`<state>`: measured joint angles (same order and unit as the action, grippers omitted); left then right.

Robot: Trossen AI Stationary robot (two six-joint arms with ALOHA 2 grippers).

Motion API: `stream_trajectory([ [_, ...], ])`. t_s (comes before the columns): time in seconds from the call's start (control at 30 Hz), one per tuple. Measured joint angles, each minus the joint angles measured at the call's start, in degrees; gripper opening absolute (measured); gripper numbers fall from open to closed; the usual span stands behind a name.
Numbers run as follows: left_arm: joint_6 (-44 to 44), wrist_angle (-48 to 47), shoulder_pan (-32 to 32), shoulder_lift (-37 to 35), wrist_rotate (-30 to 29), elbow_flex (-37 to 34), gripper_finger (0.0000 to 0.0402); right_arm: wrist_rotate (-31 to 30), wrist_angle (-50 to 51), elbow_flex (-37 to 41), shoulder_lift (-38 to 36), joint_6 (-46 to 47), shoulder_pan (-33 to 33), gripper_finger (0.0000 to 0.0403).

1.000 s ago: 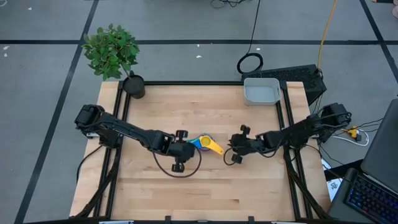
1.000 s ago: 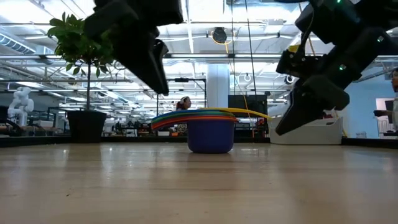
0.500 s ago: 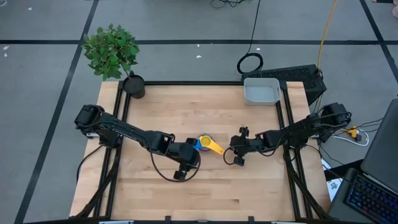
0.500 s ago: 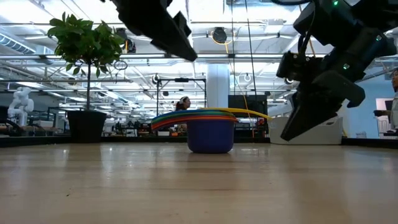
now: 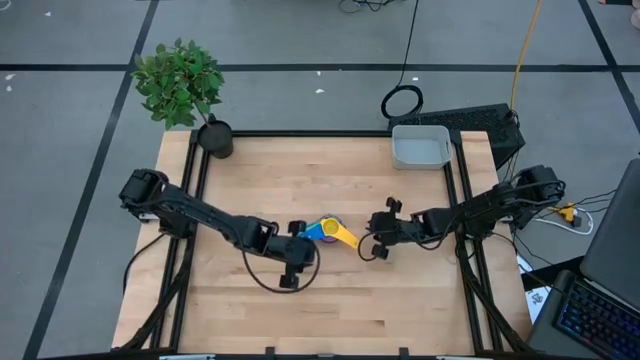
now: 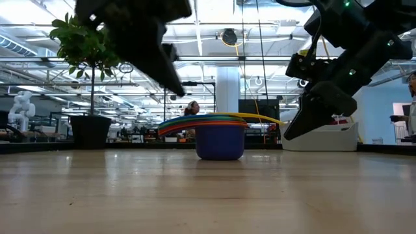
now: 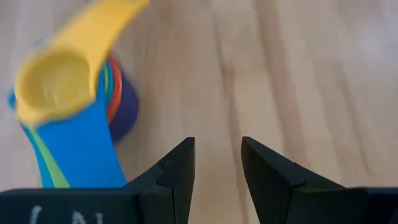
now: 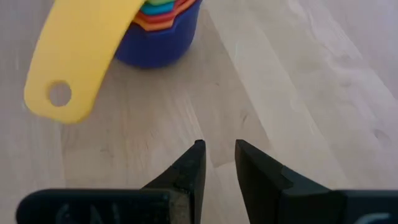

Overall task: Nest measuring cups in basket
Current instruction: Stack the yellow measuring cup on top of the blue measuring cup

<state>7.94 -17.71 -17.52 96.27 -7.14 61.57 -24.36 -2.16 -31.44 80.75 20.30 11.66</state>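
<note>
Hovering just left of the stacked cups, the left gripper (image 5: 300,243) hangs above the table (image 5: 300,310) near its middle, its two dark fingers (image 7: 177,171) held a little apart with only bare wood showing between them. It holds nothing. In the low view this gripper (image 6: 170,77) hangs clear of the wood, above and to the left of the stack.

Opposite it, the right gripper (image 5: 381,236) sits just right of the stack, also off the table surface, as the low view shows (image 6: 296,127). Its fingers (image 8: 189,165) are parted by a narrow gap, with nothing between them, and the yellow handle lies just ahead of their tips.

Between the two grippers stand the measuring cups (image 5: 328,231), nested one inside another into a single stack on the table. The dark blue cup (image 6: 220,142) is the outermost and rests on the wood; the coloured rims of the others layer above it, and the yellow cup (image 7: 55,87) sits on top. Its flat handle (image 8: 78,62), with a round hole near the end, sticks out toward the right gripper, while a blue handle (image 7: 81,152) and a green one beneath it fan out toward the left gripper.

The basket (image 5: 420,147) stands at the far right corner of the table, well apart from the cups. A black pot with a green plant (image 5: 190,95) stands at the far left corner.
</note>
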Motion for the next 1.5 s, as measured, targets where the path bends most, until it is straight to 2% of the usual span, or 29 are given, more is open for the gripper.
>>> stream_trajectory([
  [0.27, 5.99, 1.16, -1.30, 0.02, -0.41, -5.85, 0.0136, -2.94, -1.31, 0.00, 0.00, -0.19, -1.69, 0.0079],
  [0.57, 12.56, 1.94, -1.42, 0.04, -3.43, -10.92, 0.0136, 2.16, -4.97, -2.44, -0.02, -0.09, -1.10, 0.0079],
  [0.8, 14.92, 5.50, -1.42, 0.04, -4.02, -13.99, 0.0136, 2.16, -2.42, -5.28, -0.02, -0.42, 1.53, 0.0079],
  [0.9, 15.75, 5.64, -1.51, 0.04, -4.02, -14.65, 0.0136, 1.38, 0.91, -5.29, 0.00, -0.56, 1.64, 0.0079],
  [1.03, 16.41, 5.56, -2.21, 0.04, -4.02, -15.69, 0.0136, -5.47, 8.34, -5.25, 0.04, 0.70, 1.53, 0.0079],
  [1.1, 16.65, 5.50, -2.57, 0.04, -4.36, -16.18, 0.0136, -5.58, 8.36, -5.25, 0.04, 1.94, 1.47, 0.0079],
  [1.33, 20.67, -0.01, -2.32, -0.24, -13.99, -18.02, 0.0136, -2.60, 3.57, -5.29, 1.22, 3.16, 1.60, 0.0079],
  [1.5, 20.06, -0.61, -1.15, -0.24, -16.86, -18.85, 0.0136, -2.41, 2.70, -5.27, 3.85, 4.57, 1.55, 0.0079],
])
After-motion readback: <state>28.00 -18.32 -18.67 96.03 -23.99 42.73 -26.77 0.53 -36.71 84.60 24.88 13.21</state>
